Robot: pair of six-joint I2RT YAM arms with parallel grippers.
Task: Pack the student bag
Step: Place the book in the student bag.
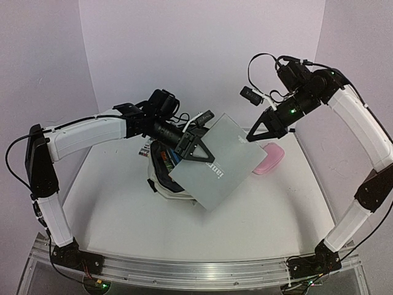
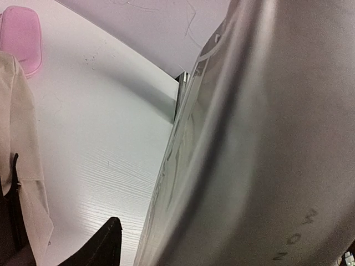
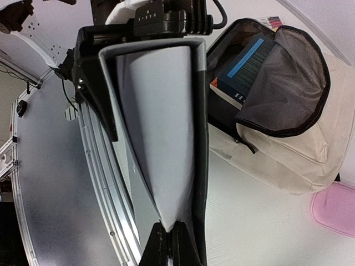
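Right gripper pinched on grey folder, left gripper jaws apart astride it, so I can steady it above the student bag

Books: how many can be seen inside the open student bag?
1: a dark blue book in the open compartment of the student bag. Others may be hidden deeper inside.

Lab booth: white table, plain walls
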